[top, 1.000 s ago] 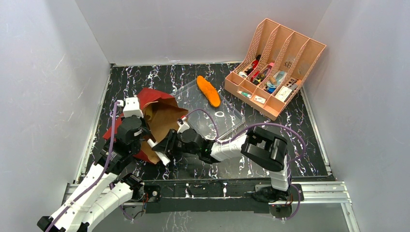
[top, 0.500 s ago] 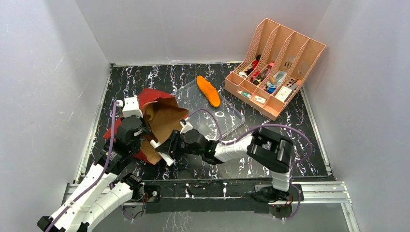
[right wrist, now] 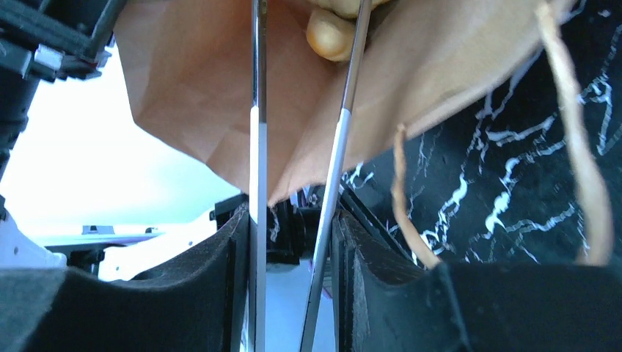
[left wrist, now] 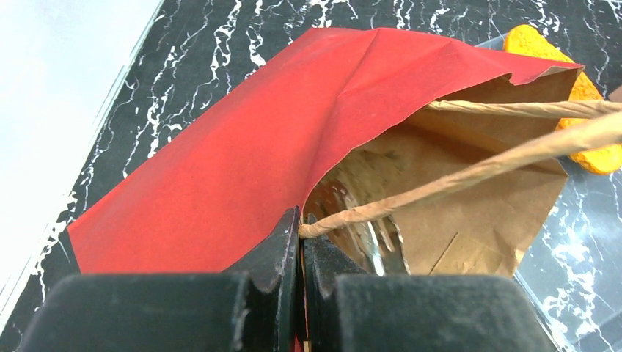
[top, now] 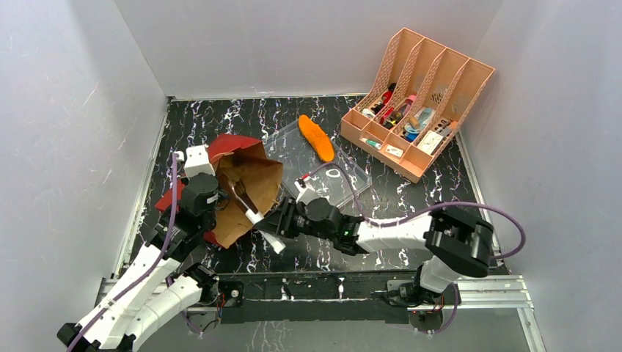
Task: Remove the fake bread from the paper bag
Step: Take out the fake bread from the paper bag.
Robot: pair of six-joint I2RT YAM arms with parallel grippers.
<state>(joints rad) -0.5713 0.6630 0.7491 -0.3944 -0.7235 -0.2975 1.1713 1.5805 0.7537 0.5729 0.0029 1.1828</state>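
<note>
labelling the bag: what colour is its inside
Brown, the paper bag lining; best in the left wrist view.

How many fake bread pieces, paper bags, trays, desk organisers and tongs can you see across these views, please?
Fake bread pieces: 2 (orange loaf, tan piece)
Red paper bag: 1
Clear plastic tray: 1
Pink desk organiser: 1
Metal tongs: 1
Total: 6
</note>
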